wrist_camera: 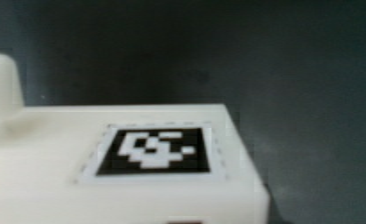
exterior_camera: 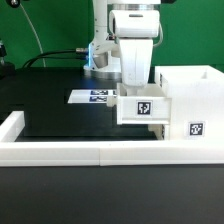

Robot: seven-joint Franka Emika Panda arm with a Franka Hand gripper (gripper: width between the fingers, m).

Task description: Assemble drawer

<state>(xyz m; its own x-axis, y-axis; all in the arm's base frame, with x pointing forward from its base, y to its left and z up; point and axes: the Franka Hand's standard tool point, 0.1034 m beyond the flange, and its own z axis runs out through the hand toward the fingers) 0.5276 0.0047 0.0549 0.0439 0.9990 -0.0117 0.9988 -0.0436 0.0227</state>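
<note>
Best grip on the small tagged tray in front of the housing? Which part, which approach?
Judging by the exterior view, take the small tray by the knob on its left end, coming from straight above. It sits upright, open top up, tagged face forward, with the housing close on the exterior view's right, so a sideways approach looks cramped. The gripper's fingers reach down into it.

We see the housing [exterior_camera: 192, 105] at the exterior view's right on the tabletop [exterior_camera: 50, 105], with a tray [exterior_camera: 145, 107] touching its left side. The end effector [exterior_camera: 133, 62] reaches down into that tray. The marker board [exterior_camera: 92, 96] lies farther left, and the low wall [exterior_camera: 90, 153] runs along the near edge.
</note>
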